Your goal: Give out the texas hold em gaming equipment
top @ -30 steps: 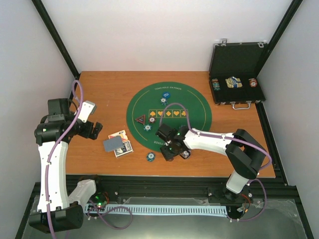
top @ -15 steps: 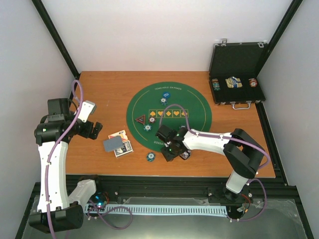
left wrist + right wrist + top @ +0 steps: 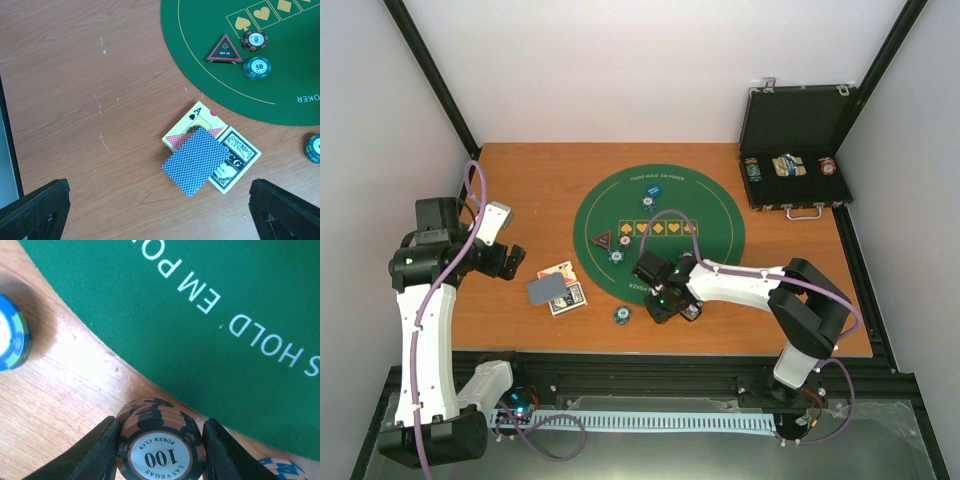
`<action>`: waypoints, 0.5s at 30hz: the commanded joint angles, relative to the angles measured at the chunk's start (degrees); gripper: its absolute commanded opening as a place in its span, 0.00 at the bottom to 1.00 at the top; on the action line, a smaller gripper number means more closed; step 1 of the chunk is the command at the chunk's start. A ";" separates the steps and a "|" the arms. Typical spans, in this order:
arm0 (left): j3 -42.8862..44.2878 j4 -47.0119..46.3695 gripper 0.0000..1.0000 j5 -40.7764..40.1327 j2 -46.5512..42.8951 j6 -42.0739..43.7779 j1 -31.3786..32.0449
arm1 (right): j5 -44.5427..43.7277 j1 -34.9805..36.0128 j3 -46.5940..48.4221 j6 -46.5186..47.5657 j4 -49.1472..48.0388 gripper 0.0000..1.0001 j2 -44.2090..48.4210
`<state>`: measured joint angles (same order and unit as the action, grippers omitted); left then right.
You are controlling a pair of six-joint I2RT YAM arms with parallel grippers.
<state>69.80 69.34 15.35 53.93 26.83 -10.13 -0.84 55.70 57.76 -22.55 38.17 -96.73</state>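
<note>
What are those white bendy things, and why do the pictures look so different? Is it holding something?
They are two robot arms on a table. One camera looks down from above: left arm, right arm. Each arm also carries its own camera. The left one, fingers wide open, sees cards beside the green mat, a triangle and chips on it. The right one shows its fingers pinching a small stack of brown 100 chips at the mat's edge. A black case stands open at the back.
</note>
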 commanded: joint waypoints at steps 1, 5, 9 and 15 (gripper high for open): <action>1.00 -0.69 1.00 -0.33 -0.35 -0.18 -0.43 | -1.24 0.81 1.45 -0.39 1.94 0.37 1.51; 0.86 -0.64 1.00 -0.08 -0.47 -0.20 -0.44 | -1.35 1.03 2.75 -0.26 3.26 0.37 2.19; 1.03 -0.66 1.00 -0.08 -0.38 -0.22 -0.43 | -1.30 1.29 3.92 -0.22 4.24 0.37 2.75; 1.38 -0.52 1.00 0.11 -0.30 -0.14 -0.43 | -3.18 1.36 7.08 0.62 6.00 0.37 2.92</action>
<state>69.80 69.23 15.20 53.93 26.83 -10.13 -1.61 56.40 61.39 -22.50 42.33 -95.53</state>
